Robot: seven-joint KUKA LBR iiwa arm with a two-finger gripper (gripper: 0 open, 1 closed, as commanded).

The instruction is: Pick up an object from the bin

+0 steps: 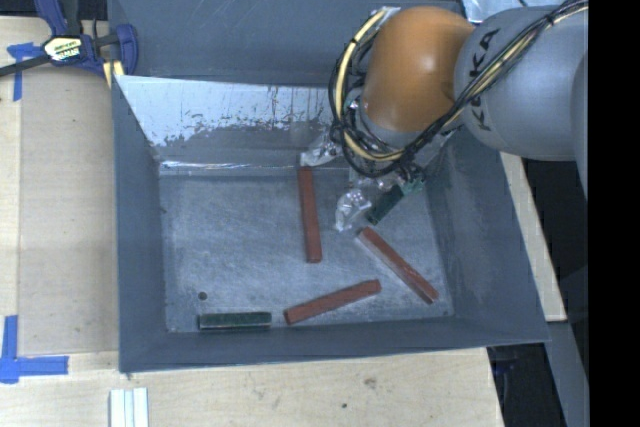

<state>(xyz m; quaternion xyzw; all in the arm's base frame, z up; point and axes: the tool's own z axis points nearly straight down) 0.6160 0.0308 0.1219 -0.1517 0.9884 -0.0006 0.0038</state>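
Now the hand (pixel 352 212) overhangs a dark green stick.

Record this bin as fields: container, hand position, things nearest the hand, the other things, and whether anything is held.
container: grey metal bin
hand: hand low over the floor of the bin, right of centre in the view
nearest things: dark green bar under the hand; reddish-brown bar lying front to back, just left of the hand in the view; slanted reddish-brown bar, just in front of the hand
other things: third reddish-brown bar near the front wall; dark green bar at the front left
held: cannot tell
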